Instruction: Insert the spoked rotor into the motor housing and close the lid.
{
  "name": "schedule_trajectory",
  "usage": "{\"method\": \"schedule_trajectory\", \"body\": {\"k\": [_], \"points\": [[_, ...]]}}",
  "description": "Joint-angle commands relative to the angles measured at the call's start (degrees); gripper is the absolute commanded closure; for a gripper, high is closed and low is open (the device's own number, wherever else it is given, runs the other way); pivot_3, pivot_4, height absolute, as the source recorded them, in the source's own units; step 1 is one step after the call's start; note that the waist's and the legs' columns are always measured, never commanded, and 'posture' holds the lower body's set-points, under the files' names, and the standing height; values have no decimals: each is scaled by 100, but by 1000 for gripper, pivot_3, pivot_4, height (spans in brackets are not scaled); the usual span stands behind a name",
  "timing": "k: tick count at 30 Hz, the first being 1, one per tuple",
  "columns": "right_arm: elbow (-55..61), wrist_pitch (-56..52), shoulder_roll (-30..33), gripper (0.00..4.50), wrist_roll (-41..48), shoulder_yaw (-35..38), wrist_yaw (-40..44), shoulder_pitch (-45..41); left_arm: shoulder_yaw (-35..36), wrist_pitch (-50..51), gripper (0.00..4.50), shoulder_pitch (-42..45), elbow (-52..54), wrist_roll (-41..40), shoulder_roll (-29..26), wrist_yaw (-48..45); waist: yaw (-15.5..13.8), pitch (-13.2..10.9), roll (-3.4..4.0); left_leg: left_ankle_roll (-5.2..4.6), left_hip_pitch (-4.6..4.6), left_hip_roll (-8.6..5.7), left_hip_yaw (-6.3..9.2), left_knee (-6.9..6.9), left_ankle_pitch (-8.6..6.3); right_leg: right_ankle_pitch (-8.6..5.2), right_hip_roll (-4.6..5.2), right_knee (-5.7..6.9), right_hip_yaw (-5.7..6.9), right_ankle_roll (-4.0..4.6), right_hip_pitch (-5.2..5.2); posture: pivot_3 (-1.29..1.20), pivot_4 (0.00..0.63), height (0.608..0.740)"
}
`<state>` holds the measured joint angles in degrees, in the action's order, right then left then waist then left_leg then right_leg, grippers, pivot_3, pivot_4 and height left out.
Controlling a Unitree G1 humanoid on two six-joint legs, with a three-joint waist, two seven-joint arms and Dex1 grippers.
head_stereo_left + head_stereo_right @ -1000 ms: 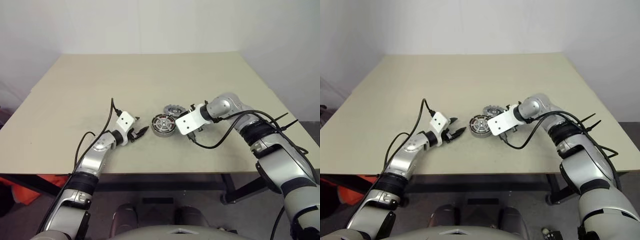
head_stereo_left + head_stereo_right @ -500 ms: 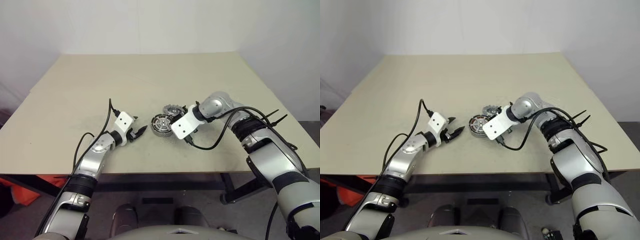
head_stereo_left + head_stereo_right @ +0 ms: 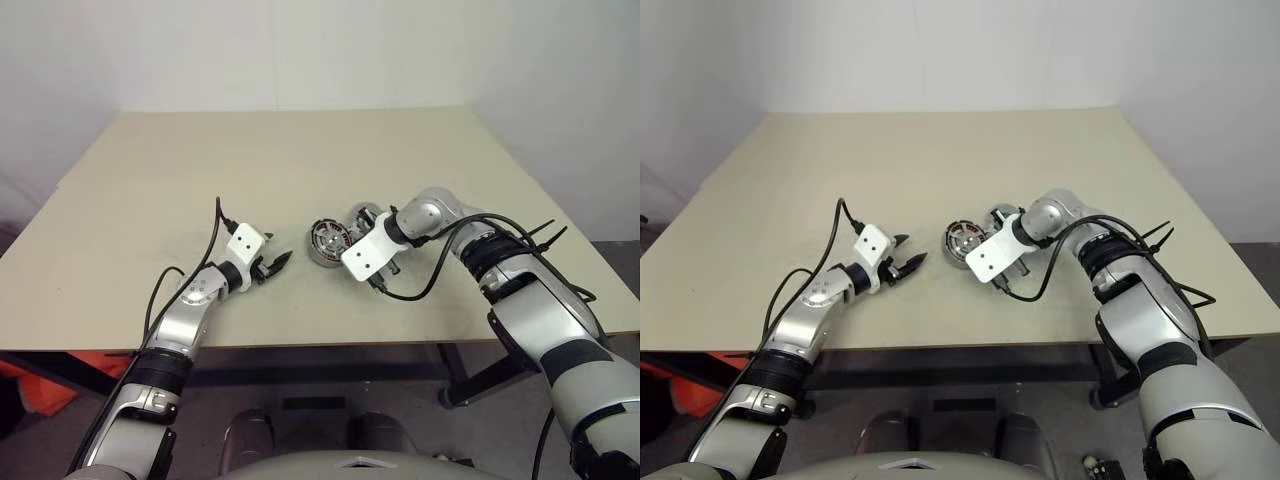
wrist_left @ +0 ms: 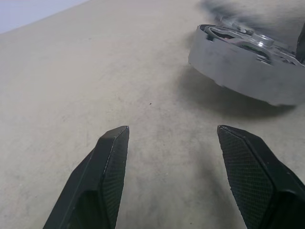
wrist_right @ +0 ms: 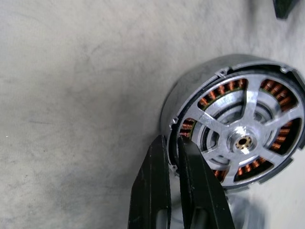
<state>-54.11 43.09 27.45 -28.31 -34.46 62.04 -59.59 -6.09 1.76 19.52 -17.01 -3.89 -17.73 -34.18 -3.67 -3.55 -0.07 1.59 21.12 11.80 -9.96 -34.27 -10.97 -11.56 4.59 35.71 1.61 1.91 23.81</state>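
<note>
Right gripper point(image 5: 172, 145) is down at the housing point(image 5: 190, 95), and its two black fingers point(image 5: 153, 191) are pinched almost together on the housing's rim, one finger outside the wall, the other just inside it over the copper coils. A narrow grip, clamped on that thin metal edge. In the head views the housing point(image 3: 326, 243) looks tipped up, its open face turned away from the left arm, with the right arm's white wrist block pressed in just beside it.

The rotor point(image 5: 248, 138) sits inside the housing, bright silver spokes fanning out from a small brass-coloured hub, coils showing orange-brown through the gaps between spokes. It looks seated within the ring, though whether it is fully home I cannot tell.

The lid point(image 3: 362, 214) lies on the table point(image 3: 300, 150) just behind the housing and partly hidden by the right arm; only a grey round edge of it shows.

Left gripper point(image 3: 277, 264) hangs low over the bare tabletop, near the housing but apart from it. Its fingers point(image 4: 107, 176) stand wide, nothing between them, with plain table under the gap. From its wrist view the housing's point(image 4: 243, 71) silver side wall rises ahead, one edge lifted off the surface with shadow beneath it.
</note>
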Motion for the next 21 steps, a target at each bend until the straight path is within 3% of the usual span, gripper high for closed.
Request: {"method": "schedule_trajectory", "body": {"k": [1,5,10,17,21], "points": [[-138,-81,-23,4478,-55,47,-139,-94,64,-82,1395,84,200,-8,14,62,0,0,0,0,-1,0,0,0,0,0,-1,1,0,0,-1,0,0,740],[-59,-523,-86,4478,515,429,195,-76,66,-88,1395,42,221,2,34,98,14,-1,0,1,-3,1,0,0,1,2,-3,1,-1,3,-1,0,0,740],[815,-2437,33,4478,1579,1138,1260,151,67,-119,1395,-77,246,15,46,165,-26,-4,3,1,13,2,1,0,1,5,-4,-1,0,8,8,0,0,740],[2473,-3953,635,4478,1959,1320,2096,743,64,-134,1395,-187,284,1,74,229,-150,-5,3,-16,65,4,1,-1,-7,4,-4,-12,11,10,45,0,0,740],[3422,-4890,610,4478,2226,1338,2289,1025,47,-126,1395,-213,319,4,92,263,-164,-6,3,-13,58,7,0,-1,-6,4,-4,-9,8,9,47,0,0,740]]}}
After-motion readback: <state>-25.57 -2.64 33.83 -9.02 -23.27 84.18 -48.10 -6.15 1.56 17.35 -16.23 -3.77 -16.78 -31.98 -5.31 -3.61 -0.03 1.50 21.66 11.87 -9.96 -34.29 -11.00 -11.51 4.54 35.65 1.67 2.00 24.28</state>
